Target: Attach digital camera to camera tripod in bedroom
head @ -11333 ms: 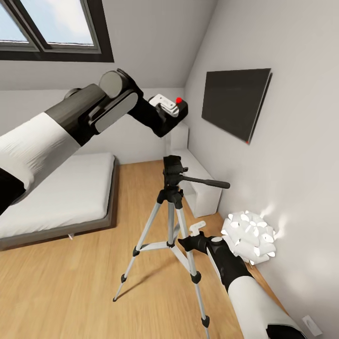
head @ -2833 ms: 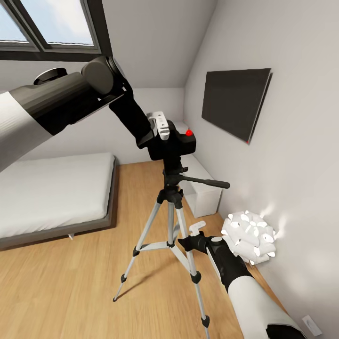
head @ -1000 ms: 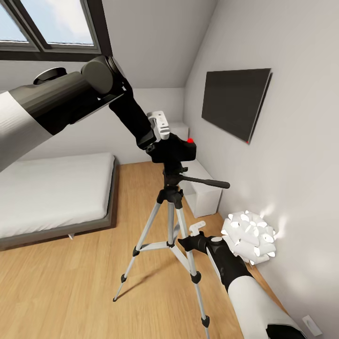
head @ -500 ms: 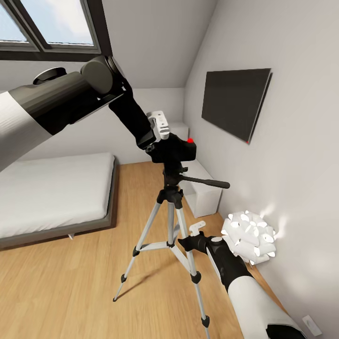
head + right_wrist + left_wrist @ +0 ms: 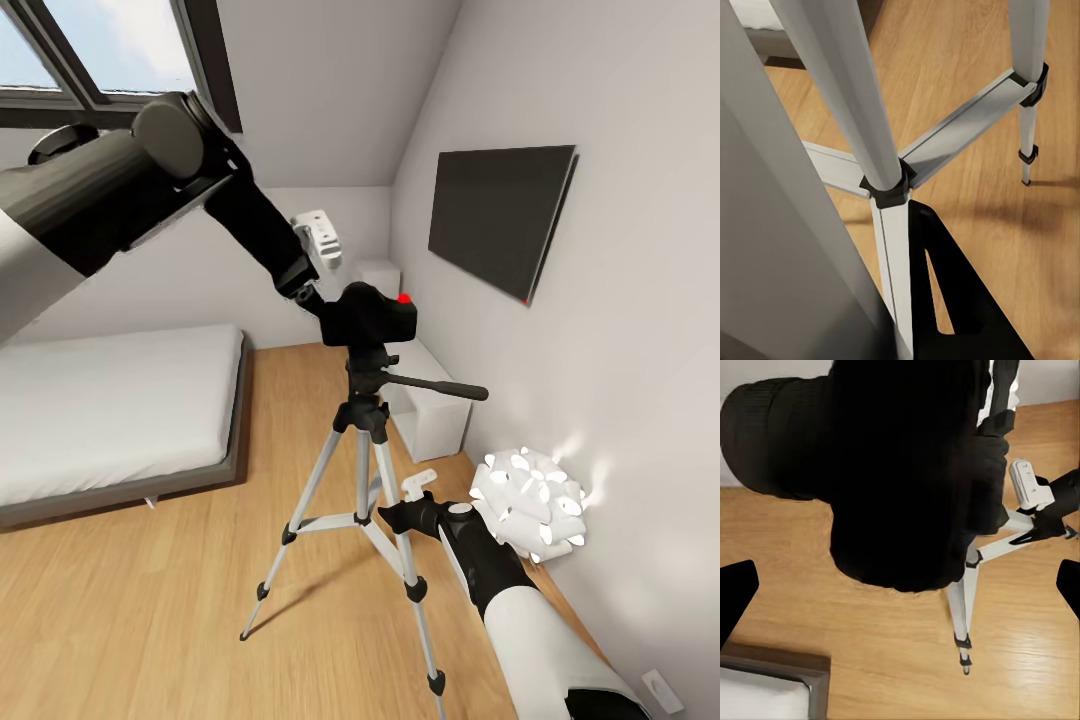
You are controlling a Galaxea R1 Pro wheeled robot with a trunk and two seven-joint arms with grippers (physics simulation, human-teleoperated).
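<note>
One digital camera (image 5: 372,312) apparently atop camera tripod (image 5: 365,470)

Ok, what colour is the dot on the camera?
Red, on the black camera; clearest in the head view.

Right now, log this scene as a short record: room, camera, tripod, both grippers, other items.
room: attic bedroom, low bed on a wood floor
digital camera: sits upright on the head of the camera tripod, red dot on top
camera tripod: standing on the floor, pan handle pointing toward the wall
left gripper: open, fingers spread apart from the camera body, just to the left of the digital camera
right gripper: low beside a tripod leg; jaw state unclear
other: dark wall panel, white cabinet, white lamp
</note>
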